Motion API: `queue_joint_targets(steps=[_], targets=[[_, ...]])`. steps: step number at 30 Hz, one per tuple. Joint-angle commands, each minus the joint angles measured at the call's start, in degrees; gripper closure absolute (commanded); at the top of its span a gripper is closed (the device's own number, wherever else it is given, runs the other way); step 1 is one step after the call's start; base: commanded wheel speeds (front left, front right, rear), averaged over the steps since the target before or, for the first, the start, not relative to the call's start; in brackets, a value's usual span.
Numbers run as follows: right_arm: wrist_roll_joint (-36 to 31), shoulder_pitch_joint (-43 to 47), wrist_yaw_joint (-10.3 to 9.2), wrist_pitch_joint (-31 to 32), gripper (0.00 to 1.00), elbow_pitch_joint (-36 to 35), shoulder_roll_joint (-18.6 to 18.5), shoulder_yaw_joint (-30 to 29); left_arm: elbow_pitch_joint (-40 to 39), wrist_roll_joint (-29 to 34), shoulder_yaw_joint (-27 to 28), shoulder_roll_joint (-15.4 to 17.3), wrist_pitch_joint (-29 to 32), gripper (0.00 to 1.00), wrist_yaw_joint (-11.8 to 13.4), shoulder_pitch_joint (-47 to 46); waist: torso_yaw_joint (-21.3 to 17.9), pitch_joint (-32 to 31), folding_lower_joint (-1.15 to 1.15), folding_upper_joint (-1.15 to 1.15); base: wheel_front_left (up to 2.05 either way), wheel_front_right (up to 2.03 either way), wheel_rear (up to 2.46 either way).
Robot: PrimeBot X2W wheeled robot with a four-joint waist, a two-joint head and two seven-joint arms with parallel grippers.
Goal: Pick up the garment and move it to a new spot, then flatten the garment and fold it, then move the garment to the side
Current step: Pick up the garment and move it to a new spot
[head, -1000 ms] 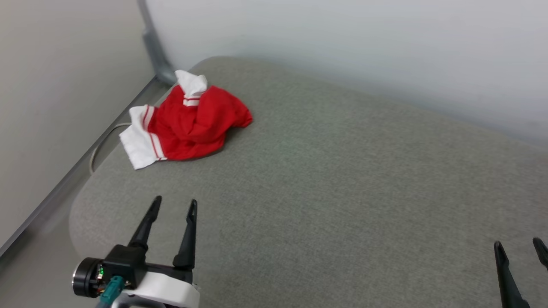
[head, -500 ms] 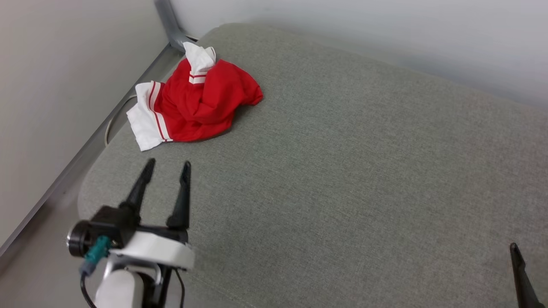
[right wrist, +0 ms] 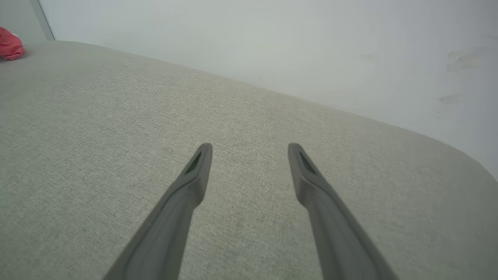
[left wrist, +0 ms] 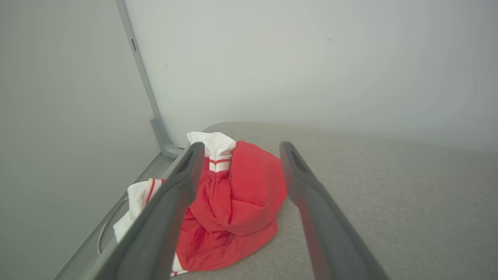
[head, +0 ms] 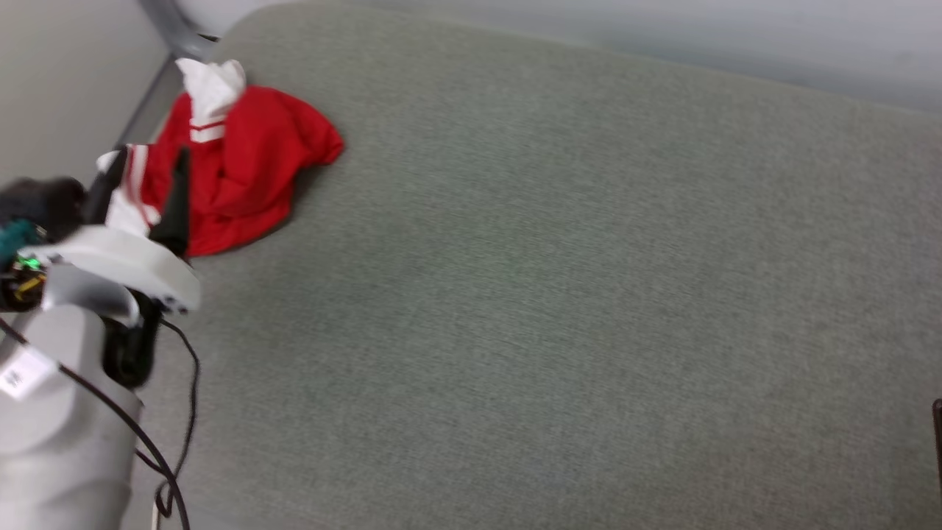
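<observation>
A crumpled red T-shirt (head: 246, 165) with white, red-striped sleeves lies bunched at the far left corner of a grey upholstered cushion (head: 559, 265), close to a grey post (left wrist: 156, 128) that stands against a pale wall (left wrist: 311, 58). The robot's left gripper (head: 149, 158) sits at the shirt's near edge, its two dark fingers spread apart and holding nothing. In the blurred head view, the fingertips overlap a white sleeve, and whether they touch the cloth cannot be told. From the left wrist, the left gripper (left wrist: 241, 146) frames the T-shirt (left wrist: 237, 194) between its fingers. The right gripper (right wrist: 250, 147) hangs over bare cushion (right wrist: 78, 116), fingers likewise parted and empty, well apart from the T-shirt (right wrist: 9, 46), a red patch at that view's upper left.
</observation>
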Motion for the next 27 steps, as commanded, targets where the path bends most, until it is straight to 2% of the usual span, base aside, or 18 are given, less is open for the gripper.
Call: queue_joint_targets(steps=[1, 4, 9, 12, 16, 21, 27], targets=[[-0.19, -0.16, -0.07, -0.20, 0.00, -0.44, -0.38, -0.31, 1.14, -1.37, 0.19, 0.25, 0.67, 0.00, 0.04, -1.58, -2.80, 2.42, -0.01, 0.00, 0.00, 0.00, 0.00], [-0.30, -0.53, -0.08, -0.20, 0.00, -1.35, -0.58, -1.10, 5.92, -3.81, -0.88, 3.28, 4.50, 0.00, 0.06, -6.37, -5.09, 4.11, -0.01, 0.00, 0.00, 0.00, 0.00], [-0.42, -1.08, -0.08, -0.21, 0.00, -2.75, -0.87, -2.79, 13.72, -8.26, -3.23, 7.05, 14.80, 0.00, 0.04, -14.39, -8.38, 7.04, -0.01, 0.00, 0.00, 0.00, 0.00], [-0.48, -1.45, -0.08, -0.21, 0.00, -3.55, -0.89, -3.58, 18.65, -9.23, -4.27, 9.86, 21.03, 0.00, 0.04, -18.86, -10.13, 8.70, -0.01, 0.00, 0.00, 0.00, 0.00], [-0.32, -1.40, -0.08, -0.20, 0.00, -4.65, -0.54, -4.84, 24.01, -7.61, -7.40, 13.89, 28.83, 0.00, 0.04, -23.67, -12.32, 10.59, -0.01, 0.00, 0.00, 0.00, 0.00], [0.27, -1.03, -0.08, -0.20, 0.00, -5.69, -0.17, -6.14, 28.76, -7.53, -9.01, 16.48, 34.23, 0.00, 0.04, -28.44, -13.69, 12.63, -0.01, 0.00, 0.00, 0.00, 0.00], [0.58, 0.19, -0.08, -0.21, 0.00, -7.27, 0.26, -7.76, 34.01, -8.28, -9.93, 17.26, 40.99, 0.00, 0.13, -32.42, -14.26, 14.88, -0.01, 0.00, 0.00, 0.00, 0.00]])
